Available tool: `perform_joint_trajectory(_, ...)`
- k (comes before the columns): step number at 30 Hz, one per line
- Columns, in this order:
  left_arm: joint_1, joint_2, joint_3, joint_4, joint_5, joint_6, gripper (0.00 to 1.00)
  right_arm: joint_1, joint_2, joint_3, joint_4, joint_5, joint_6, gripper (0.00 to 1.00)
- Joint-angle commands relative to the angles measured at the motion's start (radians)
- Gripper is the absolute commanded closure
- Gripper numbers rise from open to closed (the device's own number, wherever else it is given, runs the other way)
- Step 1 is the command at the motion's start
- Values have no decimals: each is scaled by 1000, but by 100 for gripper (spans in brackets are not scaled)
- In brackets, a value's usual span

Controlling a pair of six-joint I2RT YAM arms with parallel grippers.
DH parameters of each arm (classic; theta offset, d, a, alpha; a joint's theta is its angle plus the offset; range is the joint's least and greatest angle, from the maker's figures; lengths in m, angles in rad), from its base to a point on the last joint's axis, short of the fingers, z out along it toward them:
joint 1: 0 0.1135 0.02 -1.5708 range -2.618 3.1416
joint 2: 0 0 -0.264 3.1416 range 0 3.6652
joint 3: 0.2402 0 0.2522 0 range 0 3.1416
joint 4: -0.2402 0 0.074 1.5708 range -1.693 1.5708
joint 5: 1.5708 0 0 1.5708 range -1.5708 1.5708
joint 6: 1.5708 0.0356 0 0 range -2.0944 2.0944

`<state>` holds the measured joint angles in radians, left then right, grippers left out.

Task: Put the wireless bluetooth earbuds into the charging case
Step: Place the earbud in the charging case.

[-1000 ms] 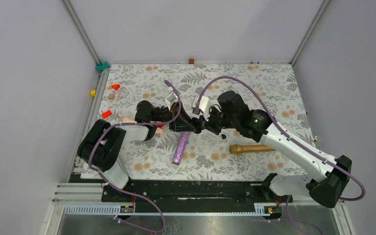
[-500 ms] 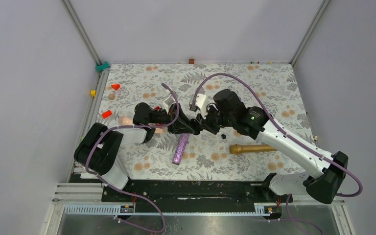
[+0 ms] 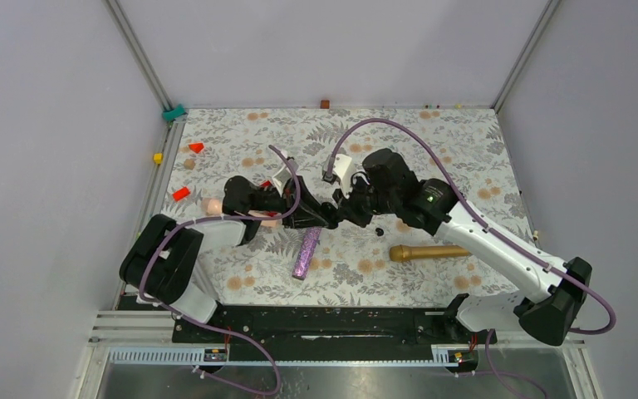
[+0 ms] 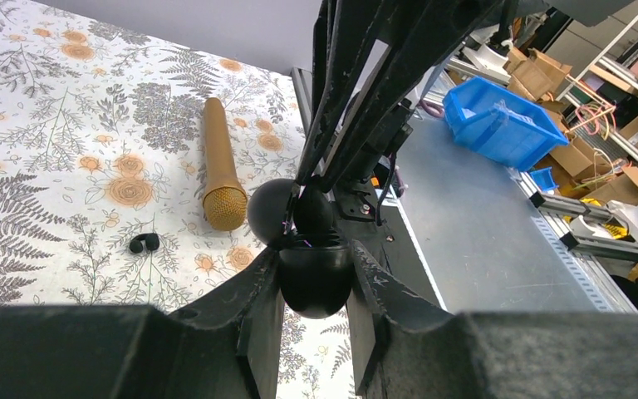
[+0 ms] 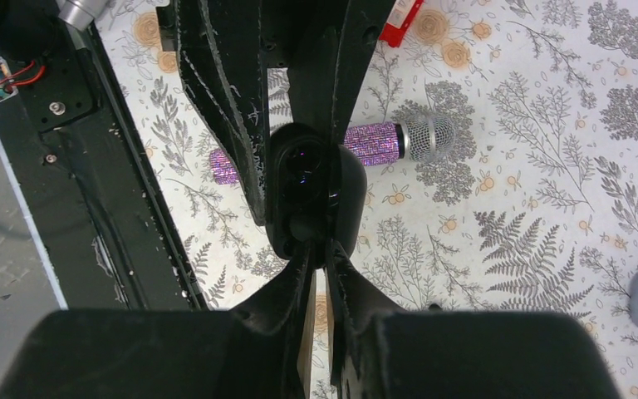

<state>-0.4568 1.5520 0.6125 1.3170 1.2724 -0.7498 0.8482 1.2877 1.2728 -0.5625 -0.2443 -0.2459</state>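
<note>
My left gripper (image 4: 316, 264) is shut on the black oval charging case (image 4: 316, 287), held above the table mid-scene (image 3: 322, 219). Its lid (image 4: 269, 212) stands open to one side. My right gripper (image 5: 320, 249) comes from the opposite side, its jaws almost closed, with its tips in the case's open mouth (image 5: 303, 195). A small black earbud (image 4: 316, 209) sits at those tips, just above the case. In the top view the right gripper (image 3: 338, 213) meets the left gripper (image 3: 311, 218). A second black earbud (image 3: 379, 232) lies loose on the floral cloth, also in the left wrist view (image 4: 144, 243).
A gold microphone (image 3: 426, 252) lies right of the loose earbud. A purple glitter microphone (image 3: 306, 252) lies under the grippers. Red blocks (image 3: 181, 194) and a pink piece (image 3: 212, 205) sit at the left. The black rail (image 3: 324, 324) runs along the near edge.
Both grippers, meeting at the case, have barely moved. The right gripper's tips have pressed closer into the case. The loose earbud and the microphones have not moved.
</note>
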Motion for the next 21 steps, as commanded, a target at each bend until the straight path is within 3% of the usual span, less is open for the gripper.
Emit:
perform_joint_trajectory(1,-10,-84,16,113,-32,56,91,24,5,4,-14,-119,13,89)
perform_joint_trajectory(8,-7,-122,7,92,-18,107,89,24,-40,-39,45,-160,12,90)
perform_joint_trajectory(21,-7,-153,-10,111,-2,120,86,45,-45,-122,156,-8,-29,89)
